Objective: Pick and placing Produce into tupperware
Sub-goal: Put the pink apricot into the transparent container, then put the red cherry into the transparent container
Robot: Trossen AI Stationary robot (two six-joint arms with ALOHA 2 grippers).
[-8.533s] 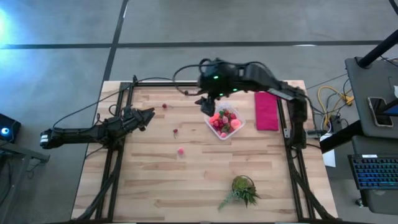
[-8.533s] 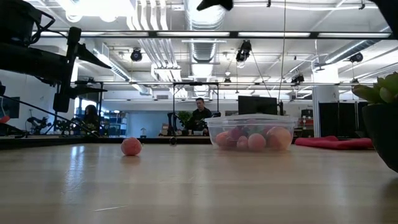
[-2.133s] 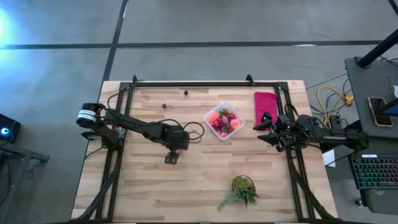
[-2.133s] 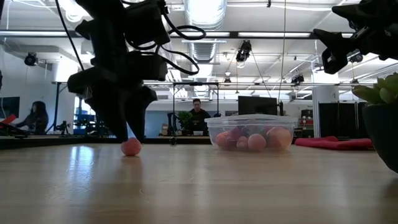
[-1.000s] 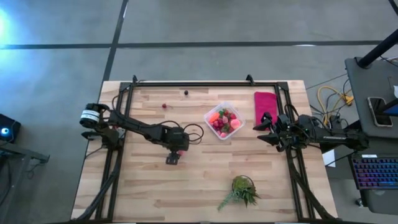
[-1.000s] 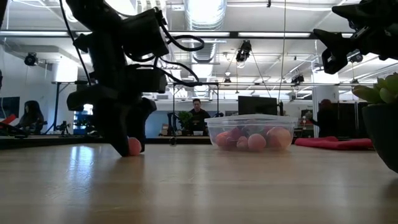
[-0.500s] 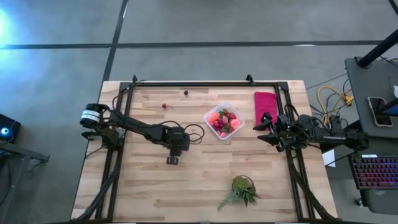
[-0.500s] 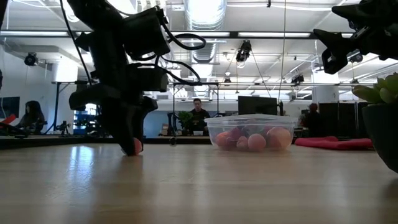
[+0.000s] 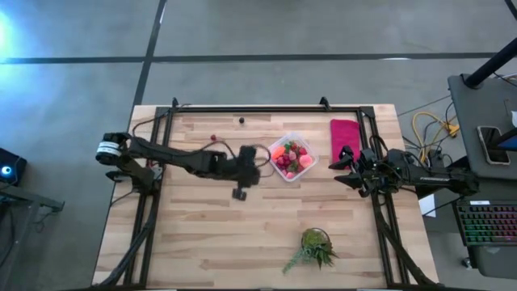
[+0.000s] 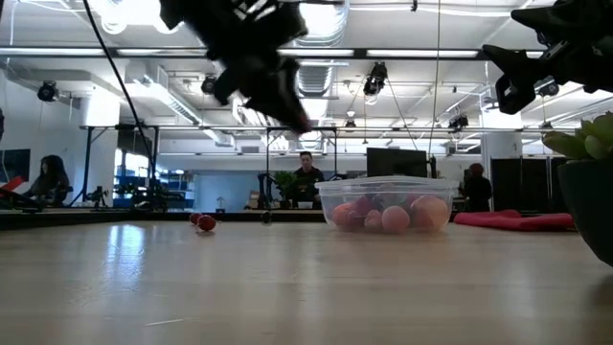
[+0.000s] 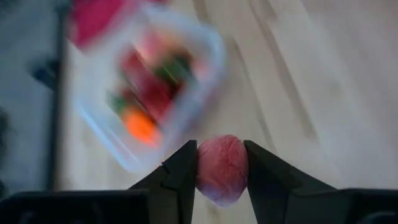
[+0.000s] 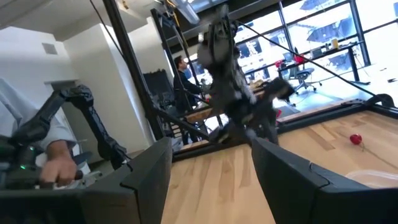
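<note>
My left gripper (image 11: 222,171) hangs above the table just left of the tupperware (image 9: 292,157), shut on a pink berry-like piece of produce (image 11: 222,169). In the high view that gripper (image 9: 255,173) hides the piece. The clear tupperware (image 10: 386,203) stands on the table and holds several red, pink and orange pieces. A small red piece (image 9: 213,137) and a dark one (image 9: 241,120) lie on the table near the far edge. My right gripper (image 9: 335,171) waits open at the table's right side, above the wood (image 12: 211,180). My left gripper pinches the pink piece by its two opposite sides (image 11: 202,168) between its two fingers (image 11: 185,167). The fingers slant down toward the tupperware. The piece is lifted clear of the table.
A magenta cloth (image 9: 346,144) lies right of the tupperware. A green leafy plant in a pot (image 9: 315,246) stands near the front edge. Bare wood spreads across the left and near parts of the table (image 9: 194,234). People sit in the room behind (image 10: 306,177).
My left gripper has shut on the pink piece, lifted it off the table and swung up and toward the far right, toward the tupperware, tipping less steeply downward. The piece is now clear of the wood. A small red piece behind it now shows in the low view.
</note>
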